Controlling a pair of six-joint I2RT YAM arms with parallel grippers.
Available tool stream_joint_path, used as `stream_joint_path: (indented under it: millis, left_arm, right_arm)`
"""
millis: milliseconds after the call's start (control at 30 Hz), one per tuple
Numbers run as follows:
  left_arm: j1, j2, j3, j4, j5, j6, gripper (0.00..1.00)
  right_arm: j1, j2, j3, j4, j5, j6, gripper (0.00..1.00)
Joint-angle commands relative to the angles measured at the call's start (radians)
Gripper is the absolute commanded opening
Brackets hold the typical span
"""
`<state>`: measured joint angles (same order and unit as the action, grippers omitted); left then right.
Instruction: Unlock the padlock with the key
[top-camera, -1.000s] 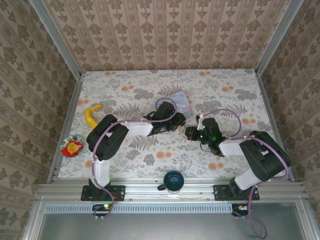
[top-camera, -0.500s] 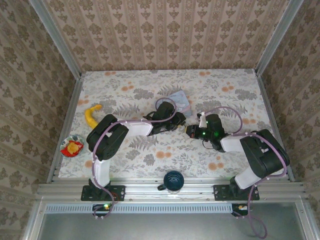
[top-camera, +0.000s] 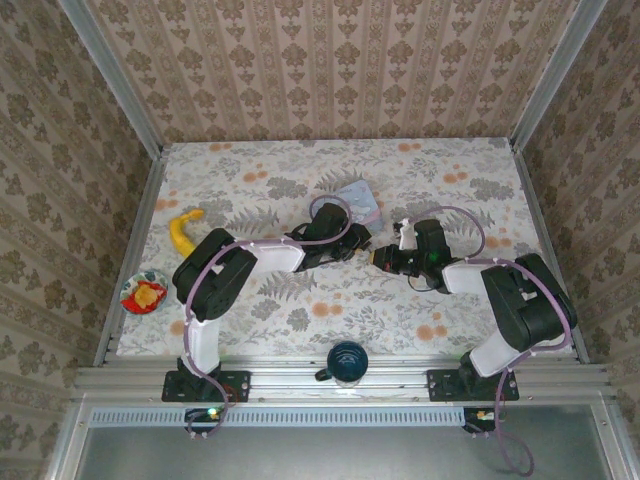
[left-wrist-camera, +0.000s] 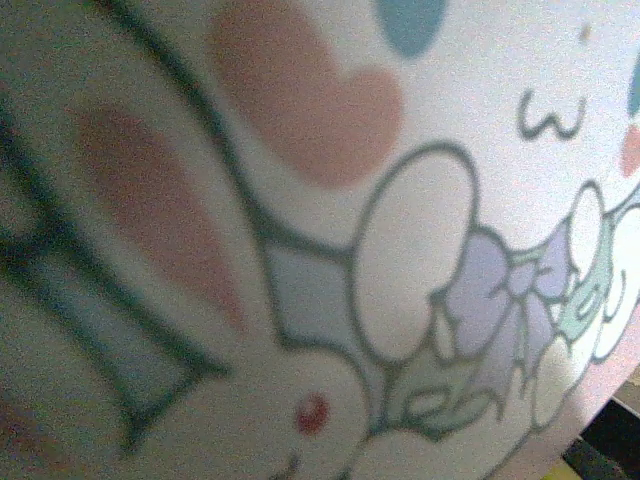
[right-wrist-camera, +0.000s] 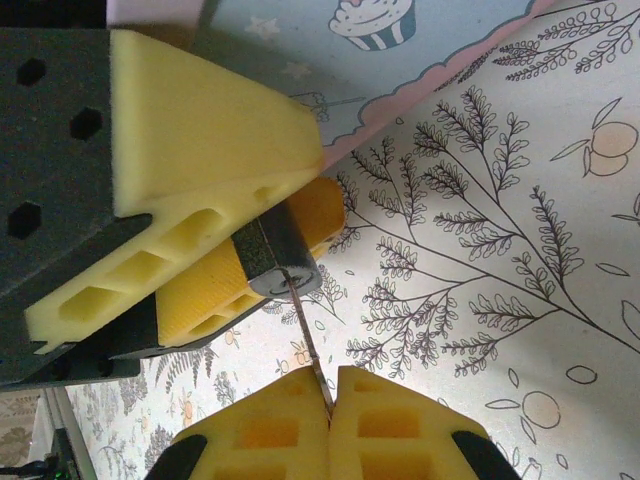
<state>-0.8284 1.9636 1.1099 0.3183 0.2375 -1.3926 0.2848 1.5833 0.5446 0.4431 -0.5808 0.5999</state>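
Left gripper (top-camera: 356, 250) has its foam fingers clamped on the little dark padlock (right-wrist-camera: 272, 262), roughly mid-table (top-camera: 250, 320), just on the near side of the cartoon tin (top-camera: 357, 203). Right gripper (right-wrist-camera: 330, 385) is pinched tight on the thin key (right-wrist-camera: 308, 350), blade meeting the lock's end face

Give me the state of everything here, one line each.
padlock: clamped in the left gripper, shackle hidden.
key: pinched in the shut right gripper, blade tip at the padlock's end face.
tin: lying flat on the table.
mug: upright.
banana: lying on the table.
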Motion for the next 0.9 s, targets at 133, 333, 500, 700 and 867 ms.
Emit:
stream_joint_path:
  millis: [133,333,500,700,867]
  left_arm:
    - [-0.056,0.029,-0.047,-0.074,0.242,-0.107,0.0]
    - [-0.051,0.023,-0.052,-0.073,0.24,-0.111,0.0]
    - [-0.049,0.021,-0.055,-0.073,0.236,-0.113,0.0]
    - [-0.046,0.017,-0.066,-0.07,0.229,-0.119,0.0]
    - [-0.044,0.008,-0.079,-0.073,0.219,-0.124,0.0]
  right_arm:
    - [0.006,-0.055,0.081,0.014,0.022,-0.063,0.0]
    - [-0.006,-0.085,0.073,-0.033,0.055,-0.08,0.0]
    - [-0.02,-0.083,0.071,-0.035,0.045,-0.075,0.0]
    - [-0.046,-0.087,0.067,-0.04,0.025,-0.063,0.0]
    - [-0.057,-0.078,0.071,-0.068,0.017,-0.06,0.0]
